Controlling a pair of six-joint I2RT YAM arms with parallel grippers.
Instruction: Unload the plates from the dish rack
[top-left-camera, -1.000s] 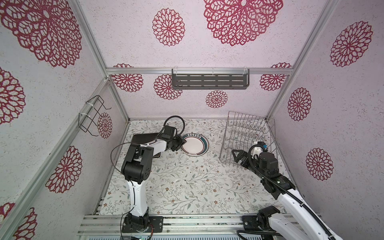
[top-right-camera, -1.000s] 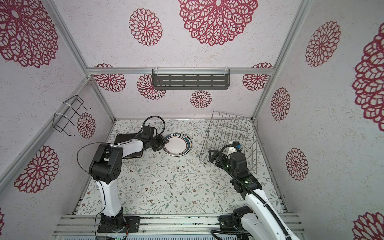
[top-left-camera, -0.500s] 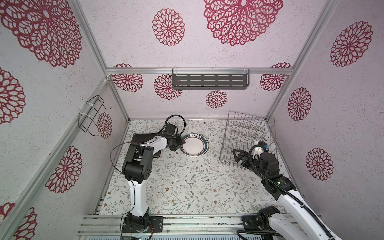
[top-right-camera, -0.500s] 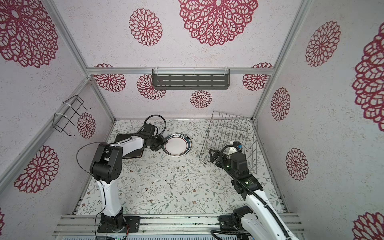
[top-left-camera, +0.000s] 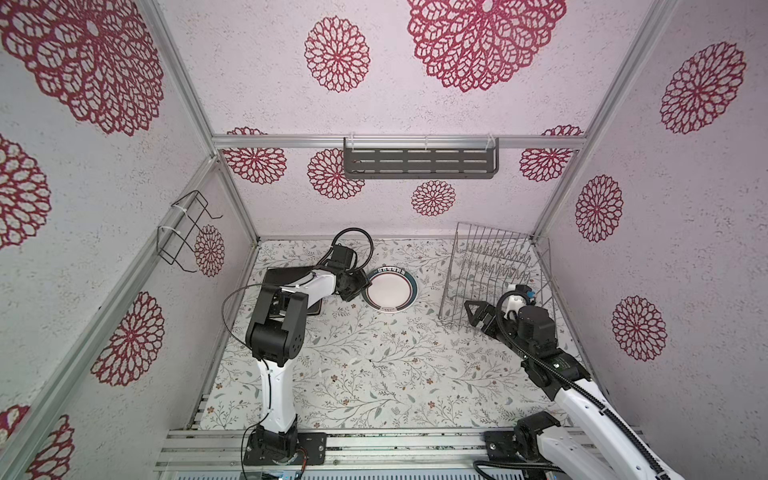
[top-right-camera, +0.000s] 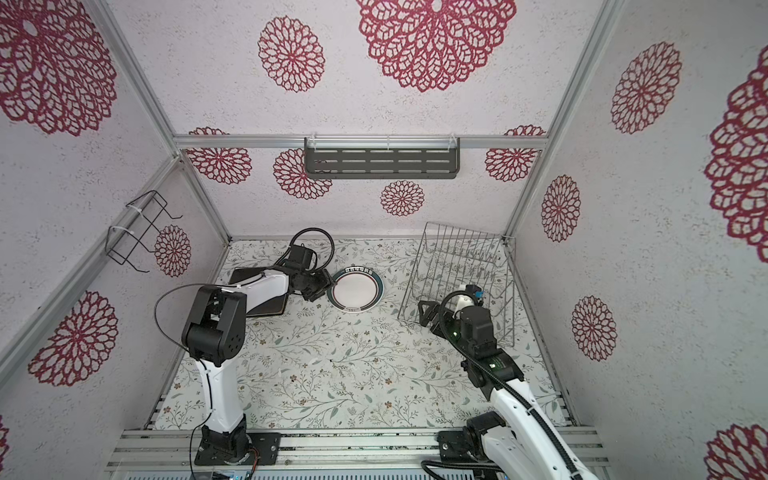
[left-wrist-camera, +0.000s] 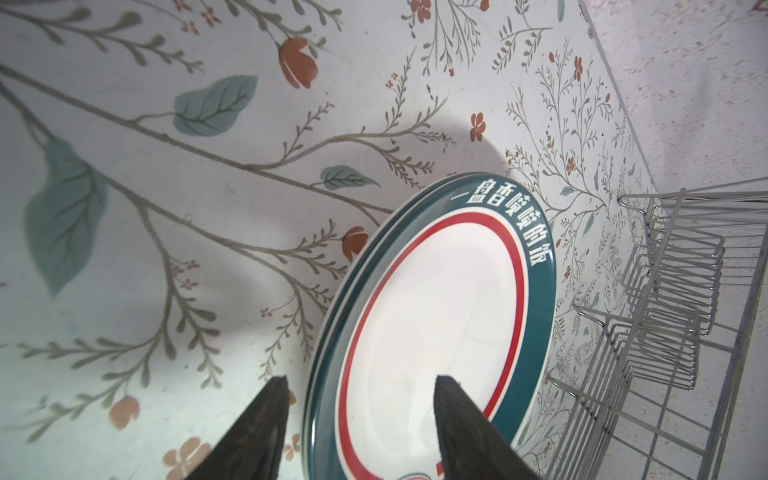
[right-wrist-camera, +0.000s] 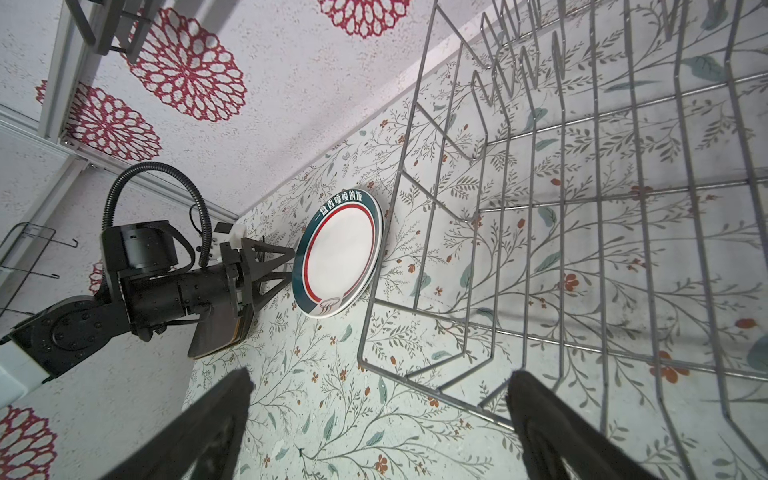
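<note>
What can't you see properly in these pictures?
- Dark square plates: the left arm covers most of them in both top views, so their number is unclear.
- Stack of round plates: in the left wrist view the top plate hides those beneath, and the bottom edge cuts it off.
- Right claw: only its tips show in the right wrist view; the bottom edge cuts off the rest.

Bare tabletop (top-left-camera: 429, 308) btwn plates (top-left-camera: 390, 289) & rack (top-left-camera: 492, 272)

The teal-rimmed plate (top-left-camera: 390, 289) lies flat between left hand (top-left-camera: 362, 285) and dish rack (top-left-camera: 492, 272).
</note>
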